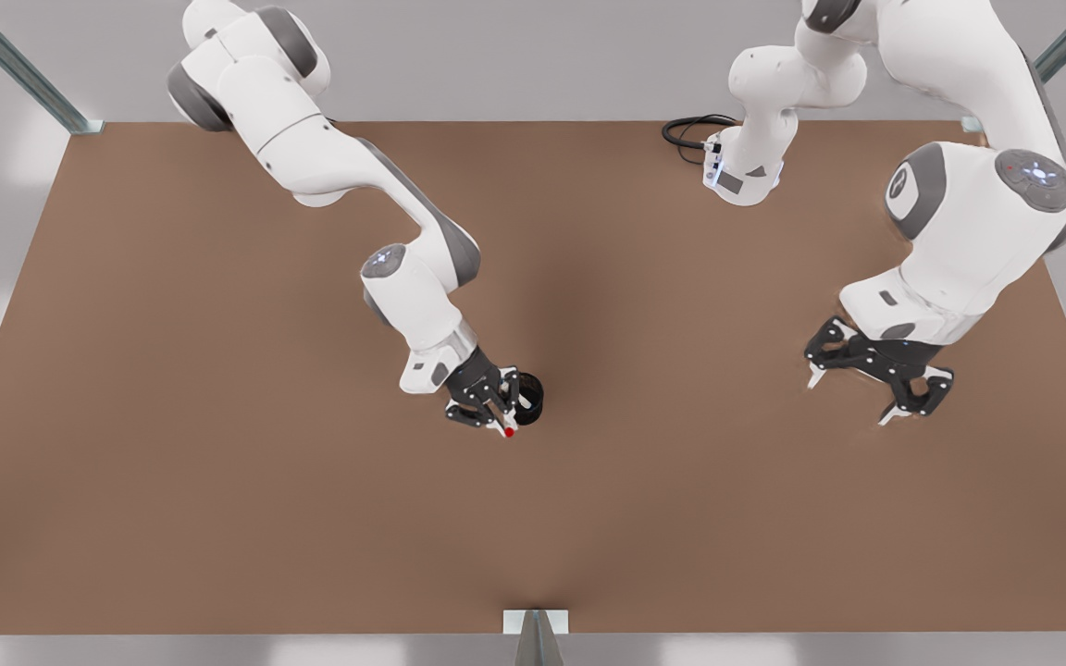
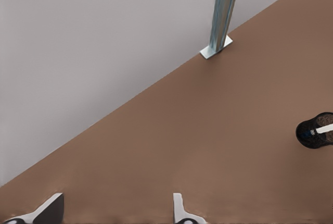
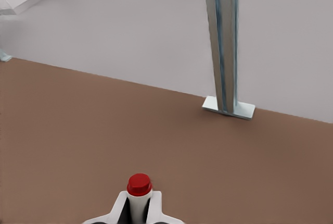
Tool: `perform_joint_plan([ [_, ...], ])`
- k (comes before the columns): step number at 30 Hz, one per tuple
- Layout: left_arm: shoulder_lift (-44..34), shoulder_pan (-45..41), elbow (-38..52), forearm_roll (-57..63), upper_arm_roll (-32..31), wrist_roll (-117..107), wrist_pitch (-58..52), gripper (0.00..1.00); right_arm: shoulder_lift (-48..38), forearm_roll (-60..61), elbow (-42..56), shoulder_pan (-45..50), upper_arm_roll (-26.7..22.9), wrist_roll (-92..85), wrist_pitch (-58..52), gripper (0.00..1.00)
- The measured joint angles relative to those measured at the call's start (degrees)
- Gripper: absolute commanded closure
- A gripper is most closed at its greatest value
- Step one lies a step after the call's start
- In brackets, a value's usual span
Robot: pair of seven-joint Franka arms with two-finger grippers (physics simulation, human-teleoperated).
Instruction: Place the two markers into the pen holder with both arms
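Observation:
The red marker [image 1: 509,432] [image 3: 139,185] stands between the fingers of my right gripper [image 1: 503,418] [image 3: 139,207], which is shut on its white barrel with the red end sticking out. This gripper hangs at the front view's left, right against the near rim of the black mesh pen holder [image 1: 533,392]. In the left wrist view the pen holder [image 2: 312,132] has a white barrel at its rim and a bluish tint inside; which marker that is I cannot tell. My left gripper [image 1: 850,399] [image 2: 114,207] waits open over bare table at the front view's right.
The brown table [image 1: 218,462] has metal posts at its edges: one at the near edge [image 1: 535,636] [image 3: 223,41] [image 2: 222,15] and two at the far corners. A black cable [image 1: 688,129] lies coiled by the far arm base.

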Motion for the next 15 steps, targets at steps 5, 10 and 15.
perform_joint_plan([
  [5, 2.43, -0.01, 0.18, 2.51, 0.5, -7.25, -10.58, 0.0, -1.69, -0.1, -8.3, 1.45, 0.56, 1.4, 12.5, 0.79],
  [10, 3.87, 0.54, -0.09, 3.2, 0.55, -13.02, -14.62, 0.0, -1.07, 0.03, -9.45, 3.53, -0.02, 2.55, 21.41, 0.79],
  [15, 4.26, 0.53, -0.11, 3.23, 0.55, -17.38, -16.12, 0.0, -1.76, -0.38, -12.26, 3.43, -0.53, 1.45, 25.34, 0.79],
])
